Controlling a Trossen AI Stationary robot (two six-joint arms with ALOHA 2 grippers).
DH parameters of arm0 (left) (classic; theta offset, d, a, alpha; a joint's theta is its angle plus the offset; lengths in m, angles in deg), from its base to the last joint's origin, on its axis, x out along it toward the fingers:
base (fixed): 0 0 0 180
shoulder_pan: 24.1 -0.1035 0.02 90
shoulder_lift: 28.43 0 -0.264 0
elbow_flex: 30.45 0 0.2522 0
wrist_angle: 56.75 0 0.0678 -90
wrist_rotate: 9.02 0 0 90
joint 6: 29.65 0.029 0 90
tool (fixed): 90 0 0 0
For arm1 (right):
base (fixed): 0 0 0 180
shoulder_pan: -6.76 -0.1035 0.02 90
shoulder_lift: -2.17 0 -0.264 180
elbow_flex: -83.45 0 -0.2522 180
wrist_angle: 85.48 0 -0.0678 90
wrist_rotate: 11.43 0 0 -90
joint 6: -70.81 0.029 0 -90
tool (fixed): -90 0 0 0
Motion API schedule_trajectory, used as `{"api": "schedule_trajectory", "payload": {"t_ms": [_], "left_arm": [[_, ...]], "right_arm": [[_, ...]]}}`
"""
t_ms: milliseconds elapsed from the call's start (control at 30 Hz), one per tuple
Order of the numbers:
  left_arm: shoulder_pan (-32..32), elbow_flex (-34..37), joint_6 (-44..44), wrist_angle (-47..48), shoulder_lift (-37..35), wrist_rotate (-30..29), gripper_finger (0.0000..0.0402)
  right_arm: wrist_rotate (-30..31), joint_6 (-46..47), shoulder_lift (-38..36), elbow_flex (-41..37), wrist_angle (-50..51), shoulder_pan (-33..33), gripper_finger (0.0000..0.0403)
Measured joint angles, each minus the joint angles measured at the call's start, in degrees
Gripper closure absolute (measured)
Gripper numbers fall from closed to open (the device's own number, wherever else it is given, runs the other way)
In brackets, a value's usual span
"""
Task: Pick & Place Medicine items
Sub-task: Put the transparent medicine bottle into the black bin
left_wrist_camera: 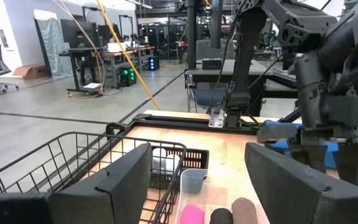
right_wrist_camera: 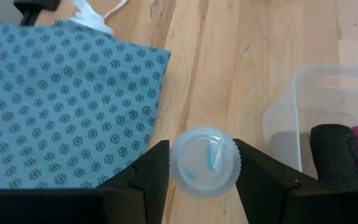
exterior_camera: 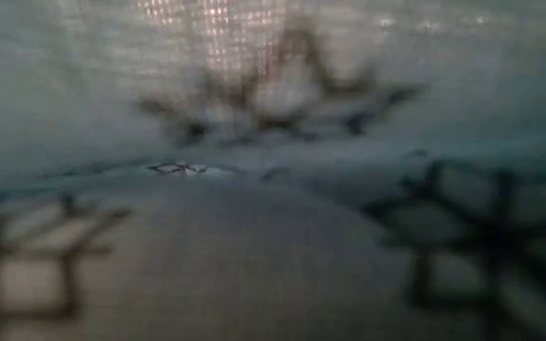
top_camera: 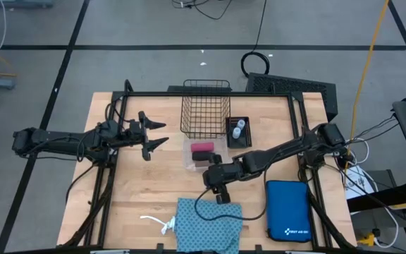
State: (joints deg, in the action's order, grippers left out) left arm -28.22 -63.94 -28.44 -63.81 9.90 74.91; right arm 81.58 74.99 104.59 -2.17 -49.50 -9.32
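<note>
Medicine items spread over the wooden table, one vial in the right gripper's clasp
Teal cloth lies at the near edge; pink roll and a dark roll sit in a clear tray; right gripper pinches a white-capped vial above the boards; left gripper hangs spread beside the wire basket

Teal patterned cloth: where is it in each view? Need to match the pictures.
High view: teal patterned cloth at the table's front edge, centre, just below the right tool.
Low view: patterned fabric fills the picture, apparently the cloth against the lens.
Left wrist view: not in it.
Right wrist view: covers the picture's left half.
Shared landmark: the white string at the cloth's corner.
</note>
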Motion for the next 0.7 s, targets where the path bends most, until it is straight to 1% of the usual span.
{"api": "schedule_trajectory", "payload": {"t_ms": [367, 700], "left_arm": [[0.0, 0.0, 0.0, 0.0, 0.0, 0.0, 0.0133], [0.0, 0.0, 0.0, 0.0, 0.0, 0.0, 0.0133]], "right_arm": [[0.0, 1.2, -4.5, 0.0, 1.0, 0.0, 0.025], [0.0, 1.5, -8.4, 0.0, 4.0, 0.0, 0.025]]}}
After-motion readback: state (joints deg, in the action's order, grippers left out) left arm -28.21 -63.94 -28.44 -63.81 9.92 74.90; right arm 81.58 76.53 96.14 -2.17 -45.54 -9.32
